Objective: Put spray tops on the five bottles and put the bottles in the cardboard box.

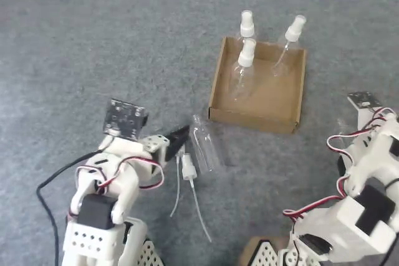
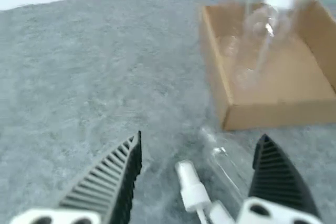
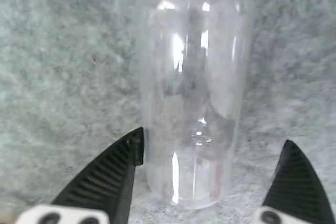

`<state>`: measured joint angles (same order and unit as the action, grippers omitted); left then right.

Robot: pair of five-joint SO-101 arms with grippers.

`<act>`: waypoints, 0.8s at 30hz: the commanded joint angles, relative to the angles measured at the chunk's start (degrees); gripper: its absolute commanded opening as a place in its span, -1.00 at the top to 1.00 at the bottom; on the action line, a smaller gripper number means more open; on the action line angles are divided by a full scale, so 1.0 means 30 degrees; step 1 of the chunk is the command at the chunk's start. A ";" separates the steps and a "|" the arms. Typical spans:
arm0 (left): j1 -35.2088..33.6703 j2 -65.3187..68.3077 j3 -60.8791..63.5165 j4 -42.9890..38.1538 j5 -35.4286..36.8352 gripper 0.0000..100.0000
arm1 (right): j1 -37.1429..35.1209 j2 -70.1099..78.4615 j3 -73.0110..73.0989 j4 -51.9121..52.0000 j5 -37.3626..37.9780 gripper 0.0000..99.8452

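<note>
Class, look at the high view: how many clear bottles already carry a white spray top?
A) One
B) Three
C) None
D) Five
B: at the cardboard box stand a capped bottle, a second and a third; the bare bottle lying on the carpet has no top.

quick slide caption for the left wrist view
Left gripper, fingers open, above a loose spray top and an uncapped bottle lying near the cardboard box.

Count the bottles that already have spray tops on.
3 bottles at the cardboard box: one far left, one just in front of it, one far right. None seems hidden.
</note>
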<state>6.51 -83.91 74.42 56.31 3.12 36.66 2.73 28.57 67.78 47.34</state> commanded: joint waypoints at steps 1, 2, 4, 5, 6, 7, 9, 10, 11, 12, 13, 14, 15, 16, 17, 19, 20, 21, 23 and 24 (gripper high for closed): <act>-0.1289 -0.0029 -0.1656 0.0059 -0.0117 0.37 | 0.0132 -0.0278 -0.0967 0.0337 -0.0352 0.34; -0.1289 0.0000 -0.1919 0.0059 -0.0440 0.37 | 0.0132 -0.0278 -0.1026 0.0337 -0.0352 0.34; -0.1436 0.0293 -0.2711 0.0147 -0.0674 0.37 | 0.0161 -0.0308 -0.1084 0.0337 -0.0322 0.34; -0.1465 0.0821 -0.3238 0.0205 -0.0674 0.37 | 0.0161 -0.0308 -0.1084 0.0337 -0.0293 0.35; -0.1465 0.1641 -0.3795 0.0205 -0.0674 0.37 | 0.0161 -0.0366 -0.1084 0.0308 -0.0264 0.38; -0.1465 0.2696 -0.4381 0.0205 -0.0733 0.37 | 0.0161 -0.0513 -0.1055 0.0220 -0.0264 0.42; -0.1465 0.5275 -0.5612 0.0205 -0.0762 0.37 | 0.0161 -0.0894 -0.1055 0.0220 -0.0234 0.49; -0.1465 0.6418 -0.6168 0.0205 -0.0762 0.37 | 0.0161 -0.1128 -0.1026 0.0220 -0.0234 0.49; -0.1495 0.7590 -0.6725 0.0205 -0.0791 0.37 | 0.0161 -0.1392 -0.1026 0.0220 -0.0234 0.49; -0.1670 0.8615 -0.7194 0.0205 -0.0791 0.37 | 0.0161 -0.1685 -0.0996 0.0278 -0.0234 0.47; -0.1934 0.9524 -0.7604 0.0205 -0.0791 0.37 | 0.0161 -0.1978 -0.0996 0.0337 -0.0205 0.44; -0.2168 1.0462 -0.7985 0.0205 -0.0703 0.37 | 0.0161 -0.2242 -0.0967 0.0366 -0.0205 0.41; -0.2374 1.1311 -0.8278 0.0234 -0.0703 0.37 | 0.0161 -0.2476 -0.0967 0.0396 -0.0205 0.38; -0.2520 1.2190 -0.8513 0.0234 -0.0703 0.37 | 0.0190 -0.2652 -0.0967 0.0396 -0.0205 0.36; -0.2549 1.3040 -0.8659 0.0176 -0.0703 0.37 | 0.0190 -0.2769 -0.0967 0.0396 -0.0205 0.35; -0.2432 1.4916 -0.8952 0.0029 -0.0762 0.37 | 0.0190 -0.2828 -0.0967 0.0396 -0.0205 0.35; -0.2403 1.5912 -0.9187 -0.0088 -0.0762 0.37 | 0.0161 -0.2799 -0.0967 0.0396 -0.0205 0.34; -0.2344 1.6879 -0.9451 -0.0205 -0.0674 0.37 | 0.0161 -0.2740 -0.0967 0.0366 -0.0205 0.34; -0.2344 1.8930 -1.0271 -0.0176 -0.0674 0.38 | 0.0015 -0.2652 -0.0967 0.0337 -0.0205 0.34; -0.2315 1.9956 -1.0652 -0.0117 -0.0674 0.41 | -0.0132 -0.2623 -0.0967 0.0308 -0.0205 0.34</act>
<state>-0.62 -34.33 48.75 56.48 1.27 36.66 -1.76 28.57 68.31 46.99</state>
